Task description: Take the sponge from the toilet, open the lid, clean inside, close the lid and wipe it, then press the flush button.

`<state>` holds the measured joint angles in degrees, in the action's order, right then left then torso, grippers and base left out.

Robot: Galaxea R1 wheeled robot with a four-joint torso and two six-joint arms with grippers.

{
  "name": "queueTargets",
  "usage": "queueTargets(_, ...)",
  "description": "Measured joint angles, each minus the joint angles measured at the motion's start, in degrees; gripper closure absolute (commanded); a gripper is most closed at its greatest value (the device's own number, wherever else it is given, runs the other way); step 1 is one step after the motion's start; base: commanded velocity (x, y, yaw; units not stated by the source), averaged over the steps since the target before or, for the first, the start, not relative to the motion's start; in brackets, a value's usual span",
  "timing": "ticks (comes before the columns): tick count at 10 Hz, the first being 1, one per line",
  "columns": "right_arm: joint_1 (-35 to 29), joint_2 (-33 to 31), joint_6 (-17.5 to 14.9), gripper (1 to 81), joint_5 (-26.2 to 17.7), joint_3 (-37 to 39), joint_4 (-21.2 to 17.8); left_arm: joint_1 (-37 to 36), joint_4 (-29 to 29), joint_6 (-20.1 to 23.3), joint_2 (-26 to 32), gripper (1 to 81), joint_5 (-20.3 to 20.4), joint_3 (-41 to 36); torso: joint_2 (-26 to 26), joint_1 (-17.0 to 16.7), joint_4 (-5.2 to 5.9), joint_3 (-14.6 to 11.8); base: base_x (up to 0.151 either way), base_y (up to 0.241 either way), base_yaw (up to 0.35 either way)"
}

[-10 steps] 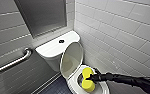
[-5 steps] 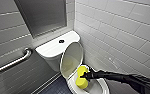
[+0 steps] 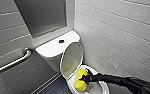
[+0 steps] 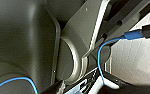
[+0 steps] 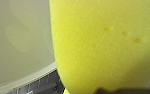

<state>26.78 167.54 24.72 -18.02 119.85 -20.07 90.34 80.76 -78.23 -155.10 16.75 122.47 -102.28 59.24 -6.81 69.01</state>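
Note:
The white toilet (image 3: 53, 50) stands against the tiled wall with its oval lid (image 3: 72, 58) raised and leaning back on the tank. The small dark flush button (image 3: 61, 41) sits on the tank cover. My right gripper (image 3: 84, 79) reaches in from the right over the open bowl and is shut on the yellow sponge (image 3: 79, 85), pinching it in the middle so that a lobe bulges on each side. The sponge (image 5: 103, 45) looms large in the right wrist view, with the toilet's pale inner surface (image 5: 18, 45) behind it. My left gripper is open and holds nothing.
A silver grab bar (image 3: 11, 63) runs along the left wall. White tiled wall (image 3: 121, 37) rises close on the right of the toilet. Dark floor (image 3: 53, 87) lies left of the bowl. A grey panel (image 3: 41, 15) hangs above the tank.
My right gripper and the sponge have shifted slightly left, toward the raised lid. The lid has stayed up.

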Motion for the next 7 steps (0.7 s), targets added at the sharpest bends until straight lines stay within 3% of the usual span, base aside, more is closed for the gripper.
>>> queueTargets(7, 3.6, 9.1, 0.3, 81.1, 1.1, 13.1, 6.1, -0.1, -0.1, 0.0, 0.0, 1.0, 0.0, 0.2, 0.0, 0.0, 0.00, 0.0, 0.000, 0.000, 0.000)
